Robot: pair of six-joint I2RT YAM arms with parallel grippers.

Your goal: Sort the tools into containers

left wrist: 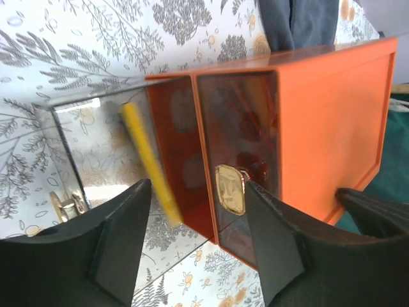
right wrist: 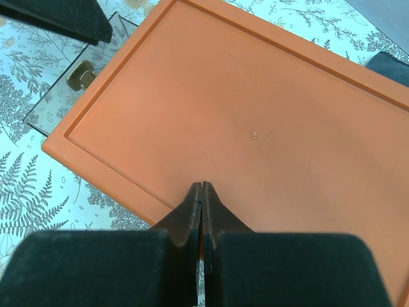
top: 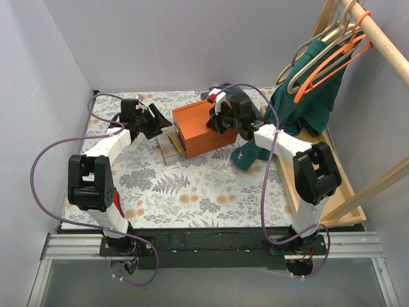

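The left hand (left wrist: pixel 198 195) is spread wide and holds nothing. Its fingers (left wrist: pixel 121 246) frame the seam where the clear drawer slides out of the orange box (left wrist: pixel 326 109). A yellow stick (left wrist: pixel 150 163) lies slantwise inside the clear drawer, close to the orange box. The right hand (right wrist: pixel 202 195) is pressed together on nothing, above the orange box's flat top near one long edge. Open counter (top: pixel 192 192) stretches toward the arm bases. A wooden tray (top: pixel 342 185) borders the right side.
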